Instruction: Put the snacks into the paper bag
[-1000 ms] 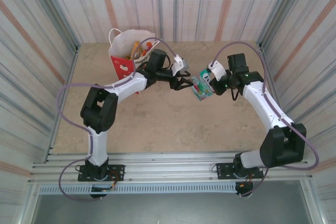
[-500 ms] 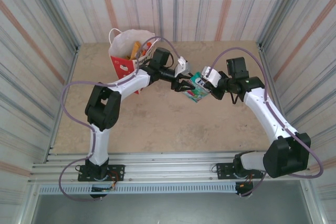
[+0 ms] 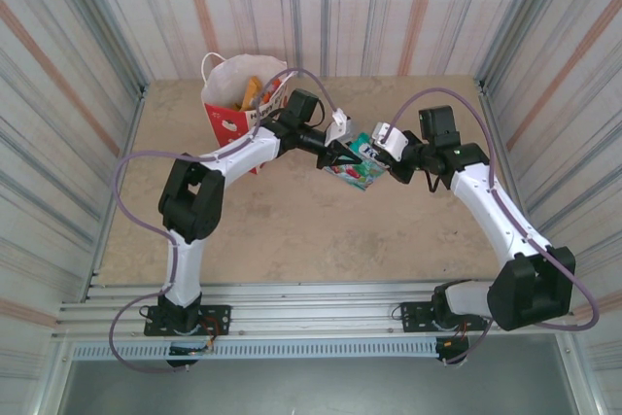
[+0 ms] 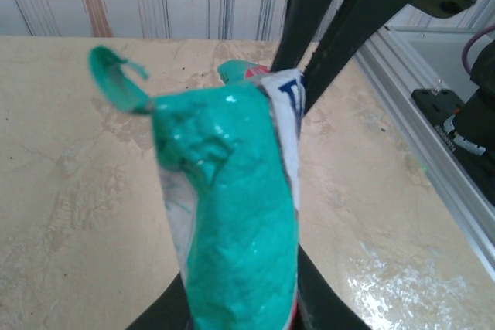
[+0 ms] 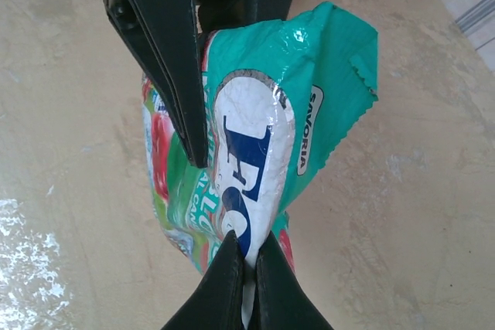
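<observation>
— What was under the arms?
— A beige mottled table (image 3: 292, 240). The upright red paper gift bag with white apple shapes (image 3: 225, 121) stood behind the left end effector (image 3: 341, 155), beside its arm, with orange foil packets (image 3: 255, 91) inside.
— And the teal one?
— The crumpled teal glossy foil packet (image 5: 255, 113) hung between both end effectors. The right end effector (image 5: 246, 256) pinched one edge, its tips nearly together. The left one's black fingers (image 5: 158, 44) sat either side of the far end; I couldn't tell whether they gripped.
</observation>
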Controlling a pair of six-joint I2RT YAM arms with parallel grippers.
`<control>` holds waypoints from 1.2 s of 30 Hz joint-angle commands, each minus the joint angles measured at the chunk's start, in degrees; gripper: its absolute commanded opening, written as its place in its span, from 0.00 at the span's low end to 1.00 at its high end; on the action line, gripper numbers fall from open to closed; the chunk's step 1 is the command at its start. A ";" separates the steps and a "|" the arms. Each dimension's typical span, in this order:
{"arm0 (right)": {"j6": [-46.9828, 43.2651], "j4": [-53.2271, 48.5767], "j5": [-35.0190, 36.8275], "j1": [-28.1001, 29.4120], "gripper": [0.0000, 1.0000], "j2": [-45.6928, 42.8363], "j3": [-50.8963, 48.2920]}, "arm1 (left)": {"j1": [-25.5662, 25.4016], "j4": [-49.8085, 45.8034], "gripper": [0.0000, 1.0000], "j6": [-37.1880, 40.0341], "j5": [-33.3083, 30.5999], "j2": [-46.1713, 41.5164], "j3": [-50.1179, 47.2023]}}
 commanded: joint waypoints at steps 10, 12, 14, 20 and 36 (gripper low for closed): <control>26.63 16.11 3.05 -4.19 0.71 -8.17 -3.19 | 0.09 -17.28 0.06 -0.86 -22.62 -10.90 11.83; 32.81 15.69 5.59 -4.90 0.71 -7.38 -1.58 | 0.17 -21.57 0.05 -1.26 -27.21 -11.73 16.21; 37.14 14.46 6.73 -4.88 0.70 -6.18 -0.09 | 0.12 -25.02 0.05 -1.46 -31.18 -12.43 20.43; 43.94 10.73 6.18 -0.46 0.68 -0.99 3.25 | 0.41 -31.53 0.06 -0.98 -43.95 -13.35 31.85; 45.86 7.86 7.84 10.17 0.68 8.63 5.20 | 3.65 -32.20 0.04 1.28 -68.44 -13.30 46.73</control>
